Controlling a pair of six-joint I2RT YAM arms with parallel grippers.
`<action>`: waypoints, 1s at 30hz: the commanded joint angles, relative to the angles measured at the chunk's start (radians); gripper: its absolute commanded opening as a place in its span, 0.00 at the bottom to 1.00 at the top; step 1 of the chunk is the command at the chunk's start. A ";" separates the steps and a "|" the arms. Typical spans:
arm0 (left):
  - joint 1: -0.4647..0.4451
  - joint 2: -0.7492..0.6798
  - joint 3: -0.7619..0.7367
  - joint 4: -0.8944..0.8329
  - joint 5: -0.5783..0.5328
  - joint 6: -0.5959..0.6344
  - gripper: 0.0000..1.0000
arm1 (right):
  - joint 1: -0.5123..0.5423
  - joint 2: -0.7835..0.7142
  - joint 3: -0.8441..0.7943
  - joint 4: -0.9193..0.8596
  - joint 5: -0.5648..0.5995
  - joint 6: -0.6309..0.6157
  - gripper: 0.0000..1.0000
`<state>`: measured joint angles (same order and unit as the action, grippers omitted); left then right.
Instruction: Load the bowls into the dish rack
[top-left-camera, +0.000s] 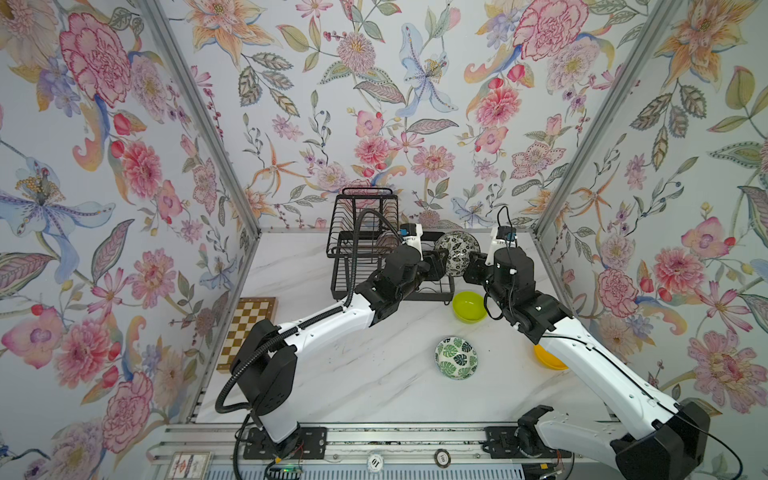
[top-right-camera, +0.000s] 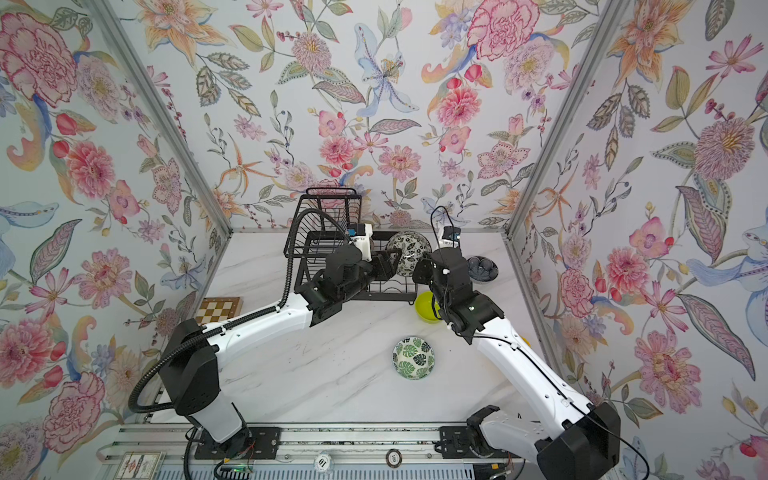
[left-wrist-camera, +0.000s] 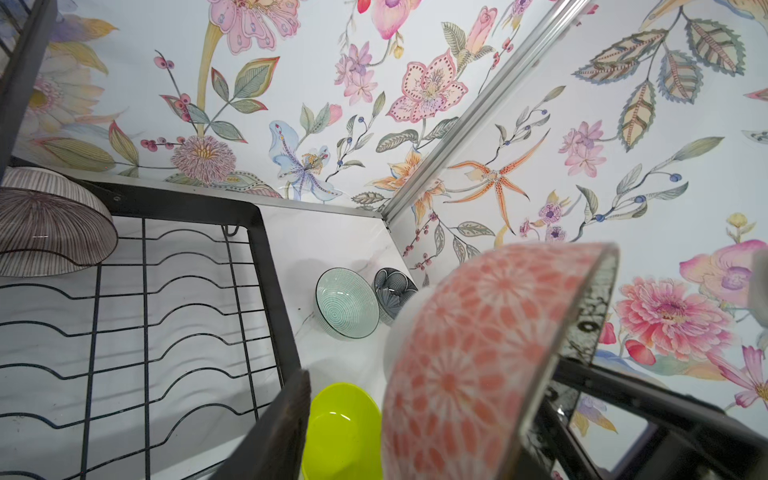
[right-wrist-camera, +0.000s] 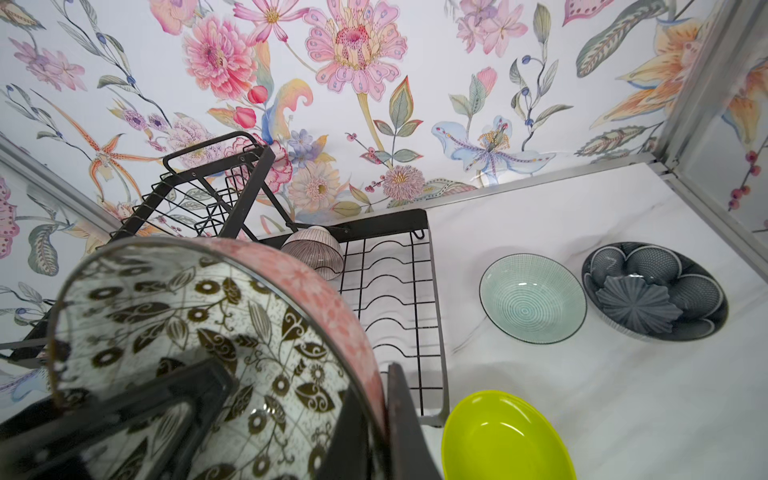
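Right wrist view: the right gripper (right-wrist-camera: 309, 370) is pinching the rim of a black-and-white patterned bowl (right-wrist-camera: 199, 332), holding it on edge. In both top views the left gripper (top-left-camera: 436, 262) is sitting at the bowl's opposite side; whether it is gripping cannot be told. Beneath the jaws the dish rack (right-wrist-camera: 432, 291) is holding a striped bowl (right-wrist-camera: 316, 253). A lime bowl (right-wrist-camera: 507, 436) is lying near them, beside the rack.

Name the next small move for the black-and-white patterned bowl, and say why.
Probably close the left gripper on the patterned bowl before anything lets go: the right gripper pinches its rim near the dish rack, and a left finger stands clear of its pink outside.
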<state>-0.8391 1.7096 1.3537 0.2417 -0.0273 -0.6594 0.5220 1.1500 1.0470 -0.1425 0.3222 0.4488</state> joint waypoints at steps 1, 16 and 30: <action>0.008 0.007 0.027 -0.009 0.015 0.003 0.42 | 0.002 -0.018 -0.002 0.107 0.047 0.004 0.00; 0.009 0.057 0.087 -0.049 0.003 0.044 0.00 | -0.013 0.019 -0.061 0.101 0.005 0.087 0.10; 0.008 0.115 0.198 -0.109 -0.138 0.203 0.00 | -0.153 -0.035 -0.060 0.026 -0.223 0.228 0.62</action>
<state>-0.8360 1.8206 1.4921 0.1104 -0.0929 -0.5430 0.3950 1.1595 0.9813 -0.0998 0.1612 0.6277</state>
